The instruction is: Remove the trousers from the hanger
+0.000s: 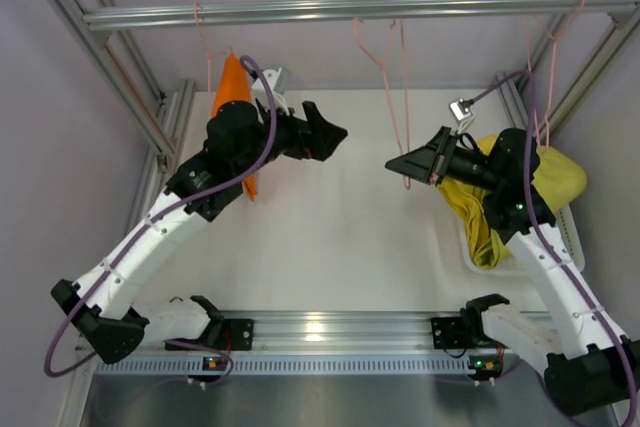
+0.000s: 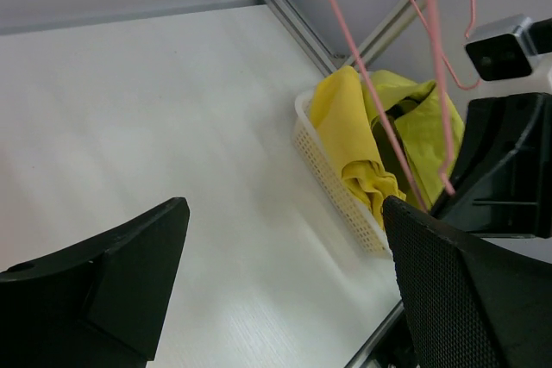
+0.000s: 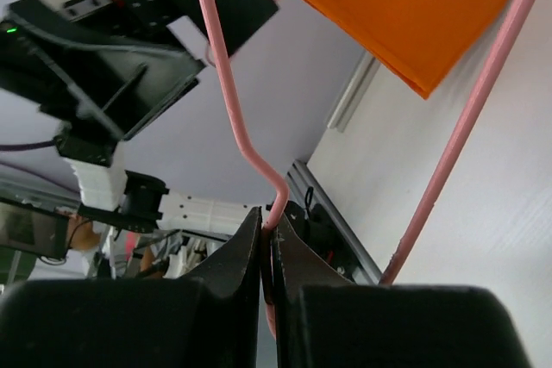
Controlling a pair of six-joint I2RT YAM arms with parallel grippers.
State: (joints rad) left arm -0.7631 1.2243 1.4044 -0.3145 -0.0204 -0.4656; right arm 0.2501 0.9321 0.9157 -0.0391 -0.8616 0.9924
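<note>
— How do the arms stand?

— Both rise from the near edge and lean in toward each other over the white table (image 1: 330, 247). The left gripper (image 1: 332, 135) has its jaws spread wide and holds nothing. The right gripper (image 1: 396, 164) is pinched tight on the thin pink wire of the middle hanger (image 1: 405, 127), low on the wire.

— And the basket?

— The white plastic mesh basket (image 2: 332, 180) sits on the table's right side, by the right arm. The yellow trousers (image 2: 345, 131) lie crumpled in it, spilling over the rim. The yellow-green trousers (image 2: 427, 114) are bunched just behind them.

— The orange pair?

— The orange trousers (image 1: 230, 92) hang folded flat and smooth at the far left, behind the left arm. They are on their own pink hanger, under the aluminium rail (image 1: 350, 10).
</note>
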